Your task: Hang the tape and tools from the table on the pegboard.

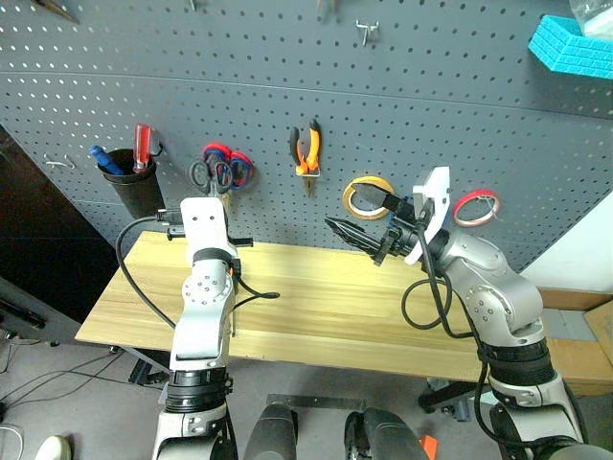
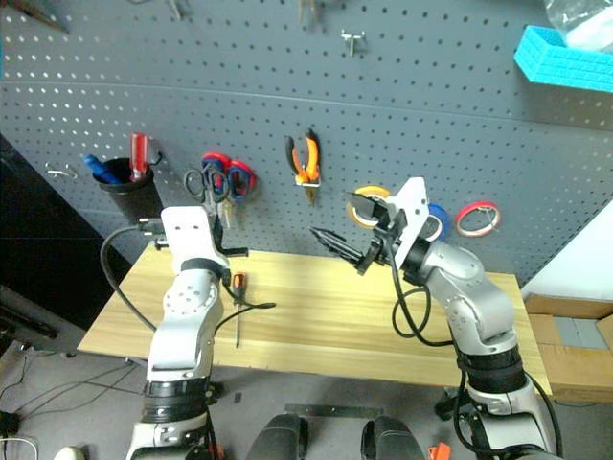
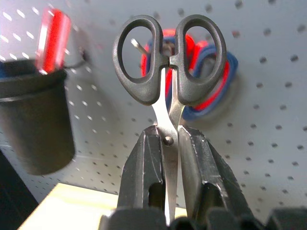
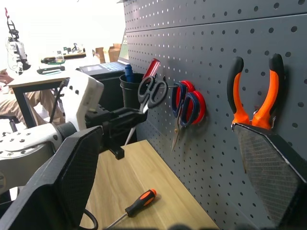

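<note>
Your left end effector is clamped on the blades of the black scissors, handles up against the pegboard, one loop at a hook in front of the red-and-blue scissors. Your right end effector stands wide, holding nothing, at 4 o'clock from the hung pliers. The screwdriver lies on the counter. The blue tape hangs at 3 o'clock of the yellow roll.
</note>
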Robot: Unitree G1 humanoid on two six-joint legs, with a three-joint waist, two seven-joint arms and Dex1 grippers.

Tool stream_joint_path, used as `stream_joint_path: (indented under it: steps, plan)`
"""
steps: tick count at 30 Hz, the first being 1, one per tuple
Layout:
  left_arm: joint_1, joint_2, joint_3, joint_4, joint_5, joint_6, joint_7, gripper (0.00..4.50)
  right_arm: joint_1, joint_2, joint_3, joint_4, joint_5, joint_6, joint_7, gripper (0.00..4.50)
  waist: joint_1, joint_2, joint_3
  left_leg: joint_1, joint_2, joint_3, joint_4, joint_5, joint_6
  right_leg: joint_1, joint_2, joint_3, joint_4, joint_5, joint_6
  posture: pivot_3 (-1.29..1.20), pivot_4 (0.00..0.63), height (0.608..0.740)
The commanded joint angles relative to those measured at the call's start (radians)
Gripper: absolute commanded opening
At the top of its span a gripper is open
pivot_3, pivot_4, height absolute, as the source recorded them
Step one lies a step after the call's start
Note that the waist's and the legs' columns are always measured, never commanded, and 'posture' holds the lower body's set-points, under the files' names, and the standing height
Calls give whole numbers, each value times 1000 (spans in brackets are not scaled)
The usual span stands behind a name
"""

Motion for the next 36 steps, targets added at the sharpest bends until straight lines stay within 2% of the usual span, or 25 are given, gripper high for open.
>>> stream_joint_path:
  steps: [1, 10, 23, 28, 36]
  plan:
    - [-38, 13, 25, 10, -15, -15, -7, 168, -11, 3, -29, -44, 35, -5, -1, 4500, 0, 0, 0, 0, 0, 0, 0, 0, 0, 0, 0, 0, 0, 0, 0, 147, 78, 740]
    - [-55, 13, 38, 50, -36, -16, -25, 168, -7, -7, -26, -51, 34, -5, -10, 4500, -1, 0, -1, 1, 0, 0, 0, 0, 0, 0, 0, 0, 1, 0, 0, 140, 79, 740]
    - [-36, 24, 44, 42, -43, -3, -30, 4364, 5, -16, -27, -69, 45, 7, -19, 4500, -3, 0, -1, 1, 0, 1, 0, 0, 0, 0, 0, 1, 1, 0, 0, 129, 103, 740]
    - [12, 7, 44, 8, -39, 32, -16, 4441, 23, -28, -9, -89, 46, 20, -11, 4500, -5, 0, -1, 2, 1, 1, 0, 0, 0, 1, 0, 2, 1, 0, 0, 125, 124, 740]
    - [161, -16, 59, -51, -36, 164, 2, 4441, 58, -82, 96, -103, -36, 37, 2, 4500, -21, 1, 4, 5, 2, 3, -1, 0, 0, 2, 0, 3, 1, 0, -1, 123, 175, 740]
